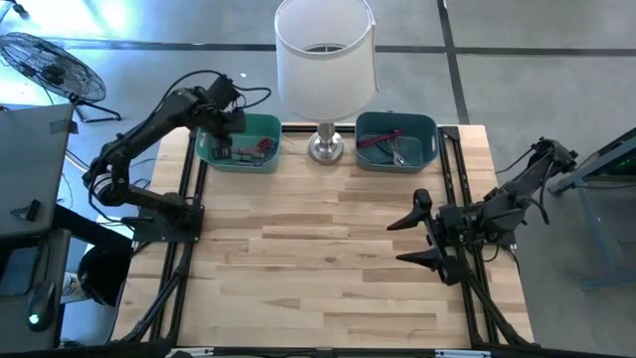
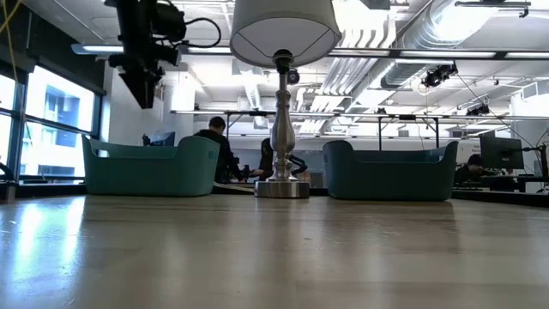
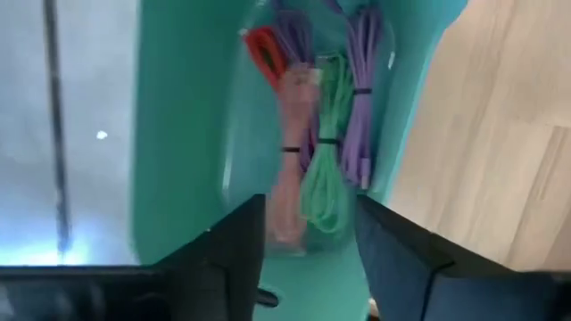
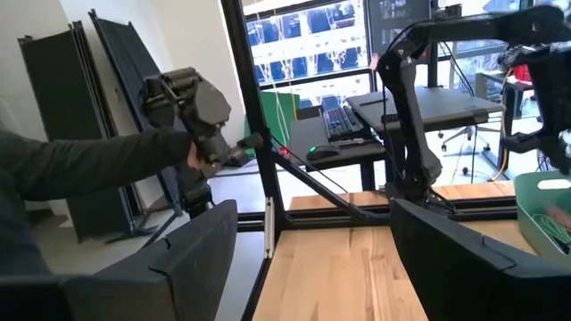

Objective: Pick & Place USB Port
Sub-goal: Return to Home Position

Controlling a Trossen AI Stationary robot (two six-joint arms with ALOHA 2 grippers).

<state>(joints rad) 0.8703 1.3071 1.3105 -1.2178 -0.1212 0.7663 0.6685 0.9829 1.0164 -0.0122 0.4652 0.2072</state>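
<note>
While the left claw [image 1: 225,131] hangs over the green bin [image 1: 260,123], its fingers [image 3: 234,250] are seen spread, with nothing pinched between them. Directly under the claw, the light pink cable [image 3: 291,152] is seen lying in the bin, beside a green cable [image 3: 326,169] and a purple cable [image 3: 361,107]. A red one [image 3: 262,49] lies just beyond them. The cable is judged still to be picked up, and nothing is seen dragging from the fingers.

Step in hand is judged to be the reach down into the green bin to grasp a cable. To be done well:
- Claw to be lowered into the green bin, onto the cables.
- Fingers to be held spread until around the cable, so no other loop is snagged and pulled out.
- Lamp [image 1: 325,50], near the claw's right and standing between the two bins, to be given a wide berth.

Right claw [image 1: 413,237] is parked well apart from the left one, across the table, spread and empty. No move is judged needed there. Blue bin [image 1: 431,137], beyond the lamp from the left claw, is seen holding cables.
</note>
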